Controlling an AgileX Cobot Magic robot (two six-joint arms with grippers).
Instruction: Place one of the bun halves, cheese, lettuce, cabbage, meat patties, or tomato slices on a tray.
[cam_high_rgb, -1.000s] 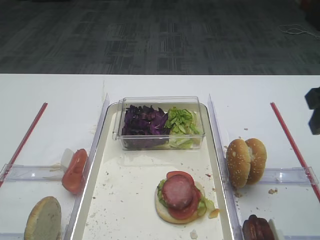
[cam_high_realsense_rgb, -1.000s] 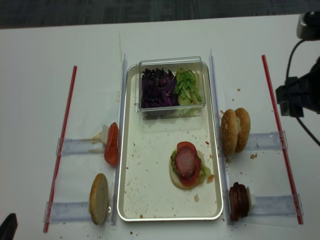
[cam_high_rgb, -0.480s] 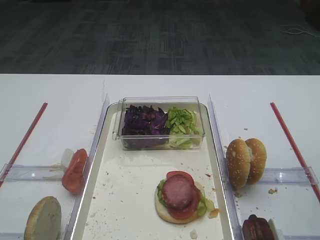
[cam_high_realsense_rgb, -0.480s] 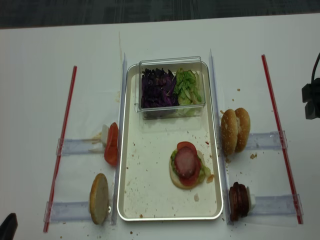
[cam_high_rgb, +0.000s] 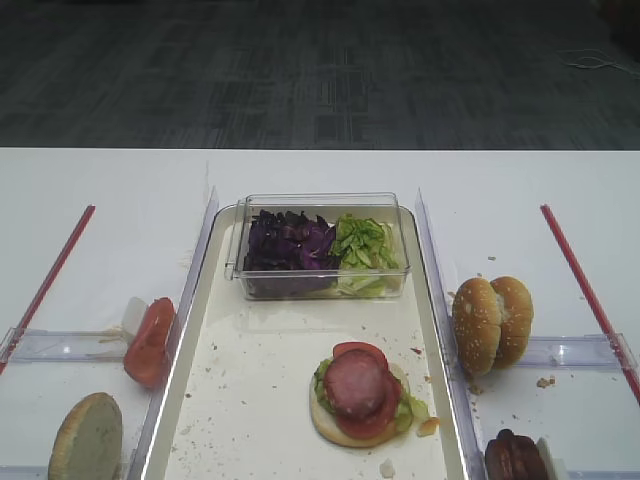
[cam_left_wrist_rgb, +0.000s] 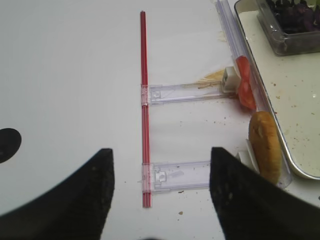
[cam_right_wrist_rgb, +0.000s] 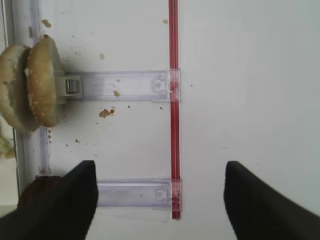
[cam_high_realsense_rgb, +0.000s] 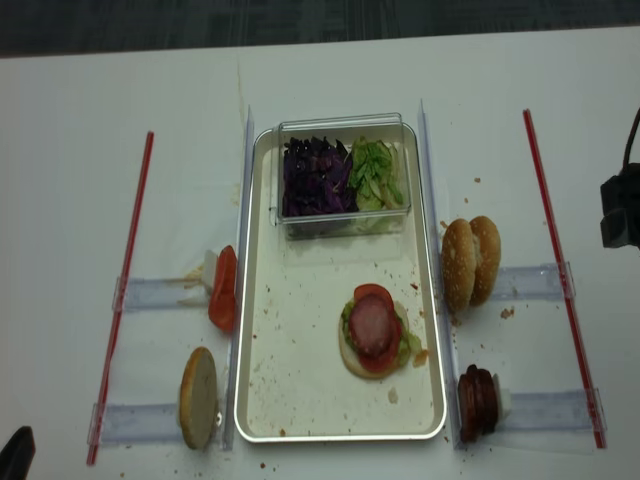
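The tray (cam_high_realsense_rgb: 262, 400) lay lengthwise at the centre of the white worktop (cam_high_realsense_rgb: 70, 200), its floor speckled with crumbs. At its far end stood a clear plastic box (cam_high_realsense_rgb: 343, 173) holding purple cabbage (cam_high_realsense_rgb: 314, 177) on the left and green lettuce (cam_high_realsense_rgb: 375, 172) on the right, touching one another. Nearer the front, right of the tray's middle, sat a partly built stack: a bun half (cam_high_realsense_rgb: 352, 362) at the bottom, green leaf pieces showing at its edges, a tomato slice (cam_high_realsense_rgb: 372, 293) and a meat patty (cam_high_realsense_rgb: 371, 324) on top.

Outside the tray, on the left, tomato slices (cam_high_realsense_rgb: 223, 290) stood on edge against a clear holder (cam_high_realsense_rgb: 160, 292), and a single bun half (cam_high_realsense_rgb: 198, 396) stood on edge nearer the front. On the right, two sesame bun halves (cam_high_realsense_rgb: 470, 262) stood upright together, with dark meat patties (cam_high_realsense_rgb: 477, 402) on edge in front of them. A red strip (cam_high_realsense_rgb: 125, 280) ran along each outer side.

The right gripper (cam_right_wrist_rgb: 155, 200) hovered well outside the tray, above the right-hand red strip and the holder near the patties; its jaws stood wide apart and held nothing. The left gripper (cam_left_wrist_rgb: 160, 200) hovered above the left red strip, likewise spread wide and empty, apart from all food items.
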